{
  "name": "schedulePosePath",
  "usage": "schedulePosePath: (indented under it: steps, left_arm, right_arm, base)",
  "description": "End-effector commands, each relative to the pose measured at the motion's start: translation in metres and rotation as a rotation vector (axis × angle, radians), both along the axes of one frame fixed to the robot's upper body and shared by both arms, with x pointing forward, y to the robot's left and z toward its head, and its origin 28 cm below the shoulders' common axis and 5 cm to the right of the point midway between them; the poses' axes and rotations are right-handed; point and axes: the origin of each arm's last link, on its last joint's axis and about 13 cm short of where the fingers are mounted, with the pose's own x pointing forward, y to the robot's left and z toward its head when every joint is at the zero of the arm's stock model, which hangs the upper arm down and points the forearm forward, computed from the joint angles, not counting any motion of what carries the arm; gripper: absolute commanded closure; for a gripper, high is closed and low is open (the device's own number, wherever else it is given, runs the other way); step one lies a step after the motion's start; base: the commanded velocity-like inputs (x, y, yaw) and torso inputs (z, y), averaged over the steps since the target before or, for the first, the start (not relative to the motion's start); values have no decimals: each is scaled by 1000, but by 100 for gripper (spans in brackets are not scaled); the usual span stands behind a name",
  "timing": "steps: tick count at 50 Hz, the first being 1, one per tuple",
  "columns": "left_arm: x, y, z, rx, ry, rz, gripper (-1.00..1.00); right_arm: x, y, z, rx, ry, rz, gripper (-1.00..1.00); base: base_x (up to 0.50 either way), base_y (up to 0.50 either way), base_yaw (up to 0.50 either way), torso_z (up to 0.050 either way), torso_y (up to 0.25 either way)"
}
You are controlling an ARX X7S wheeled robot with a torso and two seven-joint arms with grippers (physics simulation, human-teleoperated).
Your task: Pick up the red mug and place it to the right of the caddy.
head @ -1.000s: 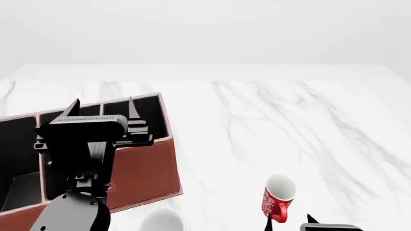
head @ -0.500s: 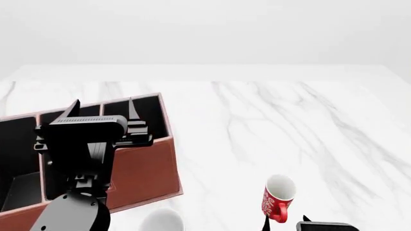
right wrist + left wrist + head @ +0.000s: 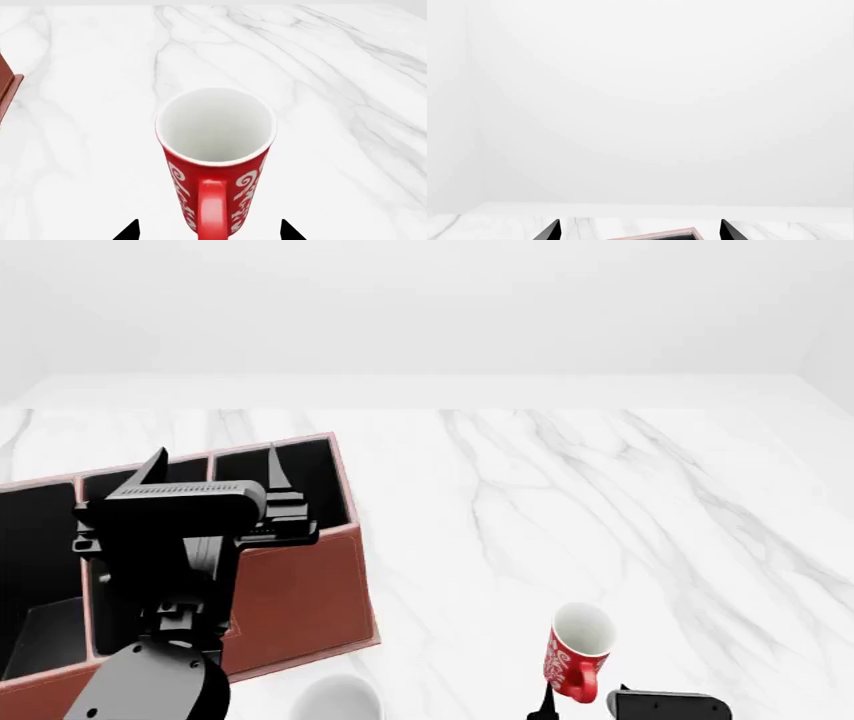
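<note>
The red mug [image 3: 577,648] with its white scrolled pattern stands upright on the marble table, right of the caddy [image 3: 304,592]. In the right wrist view the mug [image 3: 215,150] fills the middle, its handle [image 3: 212,210] turned toward the camera. My right gripper [image 3: 585,706] is at the head view's bottom edge, just in front of the mug. It is open [image 3: 208,231], with its tips on either side of the handle and not touching it. My left gripper [image 3: 211,468] hovers open above the caddy's black compartments. It also shows in the left wrist view [image 3: 639,231], over a caddy corner [image 3: 662,234].
A plain white mug [image 3: 339,700] peeks in at the bottom edge, in front of the caddy. The white marble table [image 3: 601,490] stretches far back and to the right. A corner of the caddy [image 3: 7,90] shows at the edge of the right wrist view.
My right gripper has crept forward and left toward the red mug, and more of it shows in the head view. The left arm, caddy and mug have not moved.
</note>
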Motion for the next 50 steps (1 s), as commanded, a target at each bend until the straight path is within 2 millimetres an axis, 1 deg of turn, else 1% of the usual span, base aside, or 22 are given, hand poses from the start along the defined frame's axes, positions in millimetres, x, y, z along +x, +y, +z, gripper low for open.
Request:
schedulePosePath:
  steps: [1,15,16,33,39,41,44,45,47,48,50]
  left_arm:
    - [0,0,0,0,0,-2,-100]
    - [0,0,0,1,0,-1,-100]
    - [0,0,0,1,0,0,-100]
    - [0,0,-2,0,5,0,-100]
    - [0,1,-2,0,4,1,-100]
    - [0,1,-2,1,4,2,-100]
    - [0,1,-2,0,4,2,-100]
    - [0,1,-2,0,3,2,-100]
    - [0,1,-1,1,2,3,-100]
    - [0,1,0,0,1,4,-100]
    - [1,1,0,1,1,5,-100]
  right_arm:
    - [6,-2,-5,10,13,-11,-100]
    - [8,-3,-10,11,23,-15,-100]
    - [8,-3,-10,12,21,-17,100]
    - [8,-2,-11,10,19,-20,100]
    - [10,-3,-5,-7,2,-12,100]
    - [13,-3,2,-39,-24,8,100]
    - [16,-5,18,-65,-63,50,100]
    - [19,-6,27,-99,-86,79,100]
    - [21,-6,34,-121,-101,105,100]
    - [23,-7,42,-136,-119,137,100]
    - [26,-8,51,-146,-135,157,100]
  base:
    - [0,0,0,0,0]
    - [0,0,0,0,0]
    - [0,0,0,0,0]
    - [0,0,0,0,0]
    - [0,0,0,0,0]
    - [0,0,0,0,0]
    - [0,0,0,0,0]
    - [0,0,0,0,0]
    - [0,0,0,0,0]
    - [0,0,0,0,0]
    - [0,0,0,0,0]
